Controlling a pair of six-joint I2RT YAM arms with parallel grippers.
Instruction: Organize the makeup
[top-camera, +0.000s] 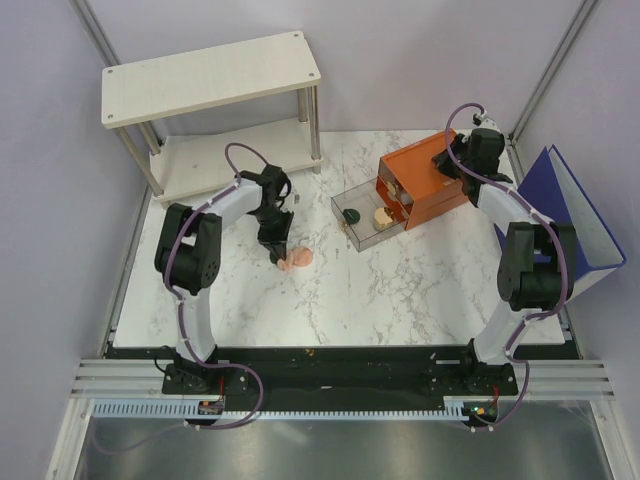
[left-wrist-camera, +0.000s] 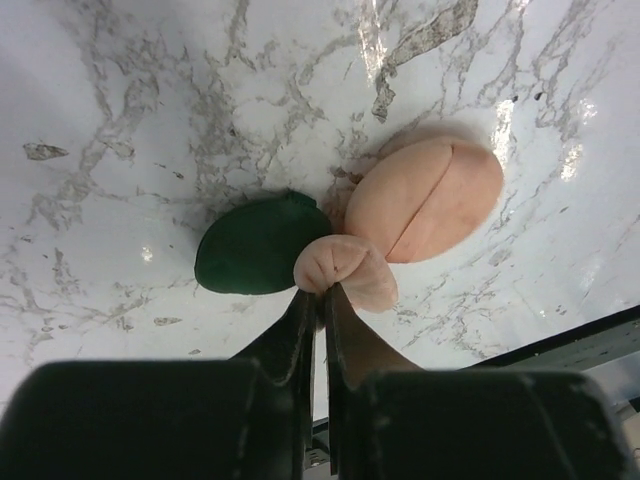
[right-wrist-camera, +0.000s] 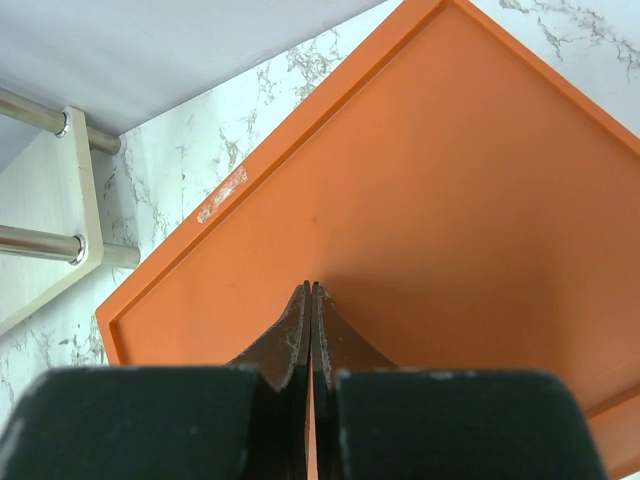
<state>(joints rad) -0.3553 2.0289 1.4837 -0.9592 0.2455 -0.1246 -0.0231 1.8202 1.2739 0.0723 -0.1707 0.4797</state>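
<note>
Top view: two arms, one orange drawer box (top-camera: 425, 185), one clear drawer (top-camera: 385, 235) pulled out of its front. Inside the drawer, one dark green disc (top-camera: 351, 214) and one pale round piece (top-camera: 382, 216), side by side. On the marble table (top-camera: 400, 290), one peach-pink patch (top-camera: 299, 258) just beside the left gripper (top-camera: 280, 255), which hangs low over the marble. Right gripper (top-camera: 447, 165) over the box top.

Left wrist view: one second dark green disc (left-wrist-camera: 258, 245), one large peach-pink disc (left-wrist-camera: 425, 200) with a crease across it, and one small puckered peach piece (left-wrist-camera: 345, 272), all clustered and touching. Jaws almost closed, a sliver between them, tips pinching the small piece's near rim. Green disc just left of the tips, large disc beyond and to the right.

Right wrist view: one orange top filling the frame, two metal shelf legs (right-wrist-camera: 40, 120) at the left. Fingertips (right-wrist-camera: 295, 320) pressed together, nothing between, no makeup in sight.
</note>
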